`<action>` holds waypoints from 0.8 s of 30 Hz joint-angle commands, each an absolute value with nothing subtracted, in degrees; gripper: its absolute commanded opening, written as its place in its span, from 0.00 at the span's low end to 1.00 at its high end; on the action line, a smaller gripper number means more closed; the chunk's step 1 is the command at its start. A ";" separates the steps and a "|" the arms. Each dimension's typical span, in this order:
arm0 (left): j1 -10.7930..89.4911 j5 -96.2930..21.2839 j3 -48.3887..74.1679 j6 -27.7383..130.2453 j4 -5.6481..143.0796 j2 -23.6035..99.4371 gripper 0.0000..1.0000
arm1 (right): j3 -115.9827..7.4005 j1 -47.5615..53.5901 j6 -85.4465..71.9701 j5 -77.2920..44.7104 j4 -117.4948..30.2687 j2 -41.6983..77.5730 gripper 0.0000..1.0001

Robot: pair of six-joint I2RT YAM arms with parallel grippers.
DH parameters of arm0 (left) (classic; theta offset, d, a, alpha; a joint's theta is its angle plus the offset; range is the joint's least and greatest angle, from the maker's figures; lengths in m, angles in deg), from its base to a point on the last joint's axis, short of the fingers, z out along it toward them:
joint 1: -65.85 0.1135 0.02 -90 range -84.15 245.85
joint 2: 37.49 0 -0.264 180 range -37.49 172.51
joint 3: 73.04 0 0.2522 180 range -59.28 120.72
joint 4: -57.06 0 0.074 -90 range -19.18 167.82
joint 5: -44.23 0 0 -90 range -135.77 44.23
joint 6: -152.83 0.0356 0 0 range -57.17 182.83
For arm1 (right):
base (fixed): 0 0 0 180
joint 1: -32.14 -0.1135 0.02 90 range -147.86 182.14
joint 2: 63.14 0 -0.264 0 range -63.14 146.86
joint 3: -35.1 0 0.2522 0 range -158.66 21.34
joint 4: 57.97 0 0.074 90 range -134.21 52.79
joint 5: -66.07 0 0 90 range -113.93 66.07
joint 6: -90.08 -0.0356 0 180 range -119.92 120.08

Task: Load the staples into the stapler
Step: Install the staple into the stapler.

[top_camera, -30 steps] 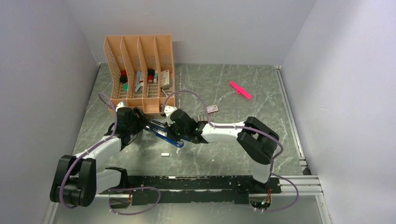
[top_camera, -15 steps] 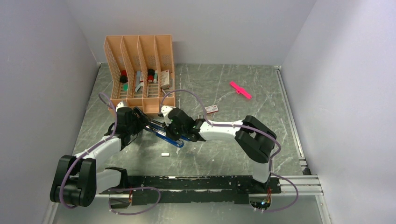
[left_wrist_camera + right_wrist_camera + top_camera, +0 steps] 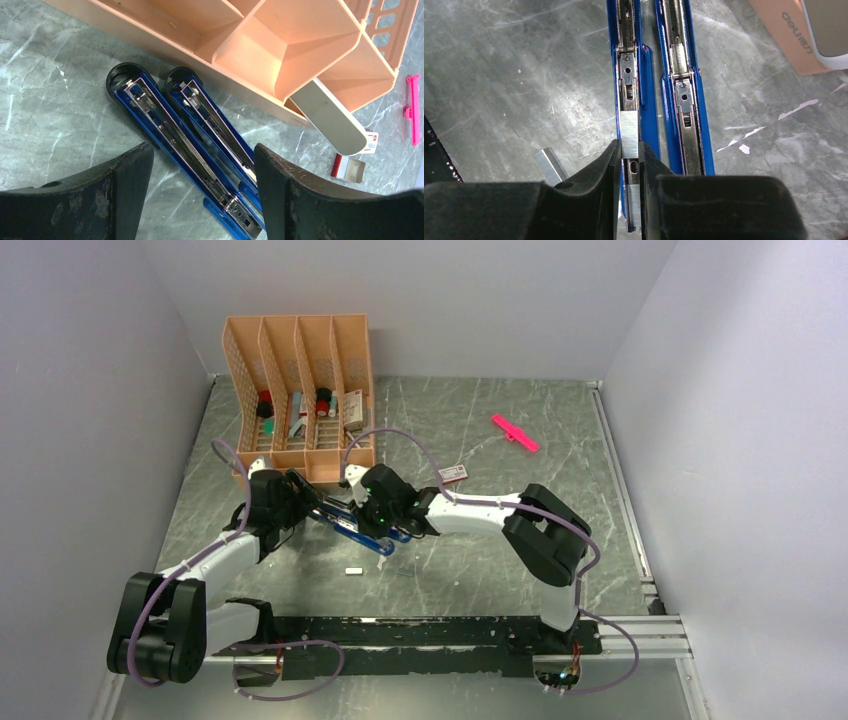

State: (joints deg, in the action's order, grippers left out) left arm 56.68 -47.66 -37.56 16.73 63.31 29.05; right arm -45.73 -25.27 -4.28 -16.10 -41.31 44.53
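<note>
R gripper (image 3: 628,150) nearly closed, pinching the staples (image 3: 629,134): short silvery-grey strip, finely ribbed, square-cut ends. Strip sits right over the metal channel of one of two staplers (blue, opened, side by side, black rounded ends). More ribbed grey shows lower in same channel btwn the fingers. Staplers lie left of centre on the table (image 3: 470,580), just near of the peach organizer (image 3: 300,380). L gripper (image 3: 202,152) wide open, holds nothing, hangs over staplers w/ a finger each side. Loose strip (image 3: 352,570) on table, near side of staplers. Small box (image 3: 455,473) to its right; pink stick (image 3: 515,433) farther right.
</note>
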 commanded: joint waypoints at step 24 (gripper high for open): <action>56.36 -47.43 -36.97 16.87 61.39 29.14 0.77 | -46.48 -24.90 -2.69 -15.68 -38.58 44.90 0.32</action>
